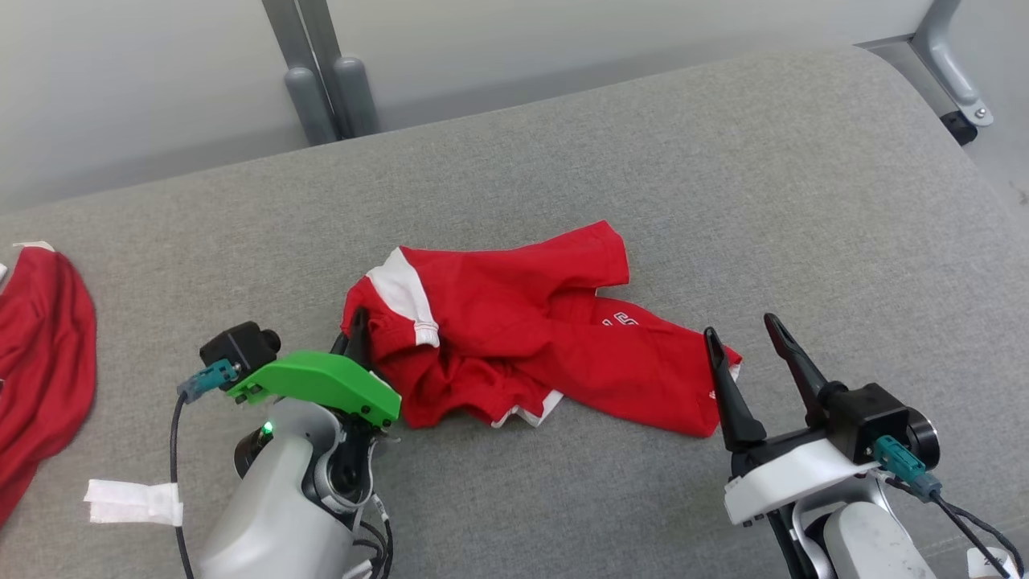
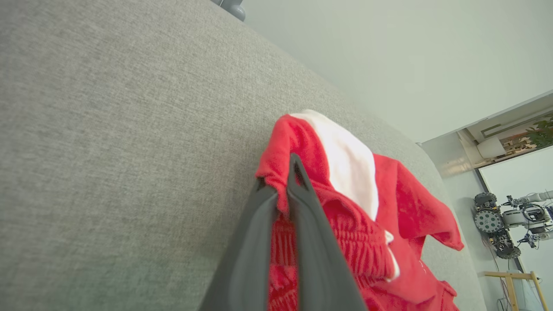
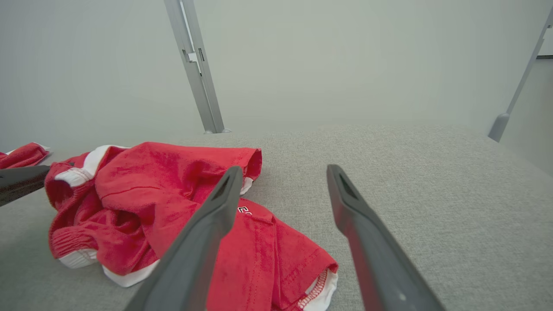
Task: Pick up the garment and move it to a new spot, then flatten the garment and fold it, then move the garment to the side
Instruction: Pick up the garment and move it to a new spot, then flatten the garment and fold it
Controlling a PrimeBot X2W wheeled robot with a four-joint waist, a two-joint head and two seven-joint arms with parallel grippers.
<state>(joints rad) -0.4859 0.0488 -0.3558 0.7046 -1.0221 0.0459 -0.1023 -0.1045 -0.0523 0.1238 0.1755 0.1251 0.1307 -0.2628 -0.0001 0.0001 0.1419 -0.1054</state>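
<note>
A crumpled pair of red shorts with white trim, the garment (image 1: 522, 338) (image 3: 173, 207), lies in the middle of the grey padded surface (image 1: 643, 177). My left gripper (image 1: 356, 326) (image 2: 278, 183) is shut on the garment's (image 2: 345, 207) left edge by the elastic waistband, lifting that bit of cloth slightly. My right gripper (image 1: 741, 330) (image 3: 283, 170) stands open at the garment's lower right corner, its left finger just over the hem, nothing between the fingers.
A second red garment (image 1: 36, 354) (image 3: 21, 154) lies at the left edge of the surface. A piece of white tape (image 1: 133, 503) sits at the near left. Grey metal posts (image 1: 321, 80) stand behind the far edge; another leg (image 1: 953, 56) at the far right.
</note>
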